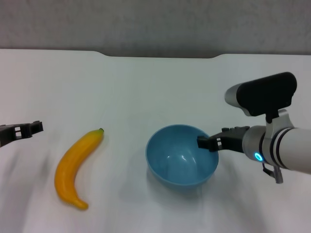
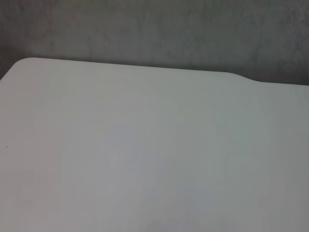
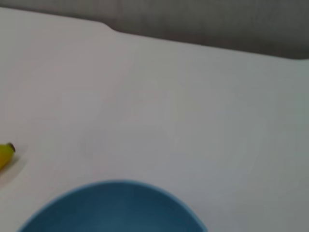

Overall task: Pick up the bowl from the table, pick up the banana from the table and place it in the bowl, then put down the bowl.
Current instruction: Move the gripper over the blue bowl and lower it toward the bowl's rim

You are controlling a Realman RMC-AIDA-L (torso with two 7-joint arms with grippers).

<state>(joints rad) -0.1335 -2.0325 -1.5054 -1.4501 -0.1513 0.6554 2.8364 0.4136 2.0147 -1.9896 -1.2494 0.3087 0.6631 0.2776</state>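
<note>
The right gripper (image 1: 208, 143) is open at the bowl (image 1: 181, 156) rim near the table's (image 1: 146, 87) right edge; lift level. Left gripper (image 1: 29, 128): empty; cannot tell whether open or closed.

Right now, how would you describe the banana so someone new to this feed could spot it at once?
Start from the white table, then find the light-blue bowl near its middle, where the right tool meets the rim. The banana lies flat on the table to the robot's left of that bowl, apart from it. It is the only yellow-orange, curved thing there, with a dark green stem tip pointing away from the robot.
</note>
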